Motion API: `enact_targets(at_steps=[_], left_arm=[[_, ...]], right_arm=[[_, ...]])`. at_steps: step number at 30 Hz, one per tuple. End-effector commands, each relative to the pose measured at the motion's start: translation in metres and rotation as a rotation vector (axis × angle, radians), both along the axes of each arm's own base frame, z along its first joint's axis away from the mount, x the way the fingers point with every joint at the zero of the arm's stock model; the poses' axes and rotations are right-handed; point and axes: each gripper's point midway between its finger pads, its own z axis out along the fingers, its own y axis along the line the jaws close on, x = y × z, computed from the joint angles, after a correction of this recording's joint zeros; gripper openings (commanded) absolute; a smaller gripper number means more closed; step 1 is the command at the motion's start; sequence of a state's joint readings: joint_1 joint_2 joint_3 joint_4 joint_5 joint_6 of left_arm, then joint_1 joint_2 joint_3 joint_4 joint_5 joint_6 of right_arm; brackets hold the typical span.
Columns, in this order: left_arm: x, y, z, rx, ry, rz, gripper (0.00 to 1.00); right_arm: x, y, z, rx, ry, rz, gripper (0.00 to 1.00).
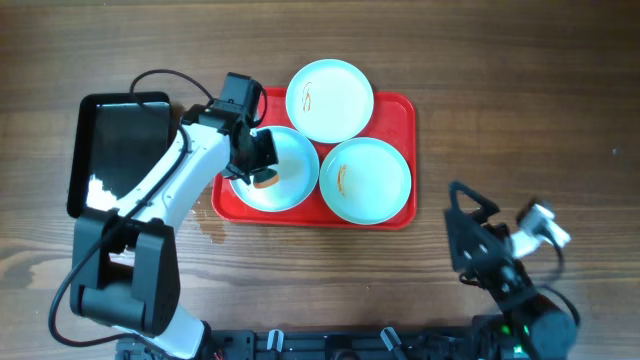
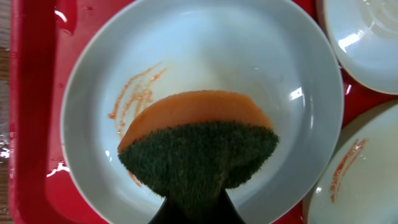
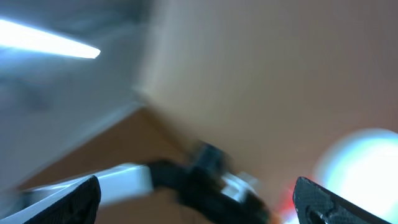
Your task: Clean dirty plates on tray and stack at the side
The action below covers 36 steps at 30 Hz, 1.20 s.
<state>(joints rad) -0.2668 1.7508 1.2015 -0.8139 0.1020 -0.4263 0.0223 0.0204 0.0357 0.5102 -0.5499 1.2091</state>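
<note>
On the tray point(image 1: 402, 108), three plates point(image 1: 330, 100); left tool point(image 1: 260, 163) clamped on sponge point(image 2: 199, 143), right tool point(image 1: 465, 230) apart.

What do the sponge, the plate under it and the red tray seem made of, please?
The sponge: orange foam with a fuzzy dark-green scouring layer. The plate: glossy, likely glazed ceramic or melamine, judging by sharp highlights. The tray: smooth red plastic, probably, with shiny glints.
</note>
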Motion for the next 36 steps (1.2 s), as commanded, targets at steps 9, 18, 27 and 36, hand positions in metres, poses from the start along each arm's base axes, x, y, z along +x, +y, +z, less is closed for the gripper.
enact_targets(at_steps=[9, 18, 27, 36], left_arm=[[0.001, 0.012, -0.002, 0.011, 0.012, 0.039, 0.04], [0.001, 0.012, -0.002, 0.011, 0.01, 0.04, 0.04], [0.001, 0.013, -0.002, 0.012, 0.01, 0.04, 0.04], [0.001, 0.013, -0.002, 0.012, 0.01, 0.04, 0.04]], right_arm=[[0.052, 0.008, 0.083, -0.621, 0.207, -0.082, 1.0], [0.136, 0.046, 0.017, -1.006, 0.671, 0.352, 1.0], [0.188, 0.139, -0.075, -1.003, 0.807, 0.558, 0.55], [0.198, 0.184, -0.168, -1.128, 0.912, 0.6, 0.43]])
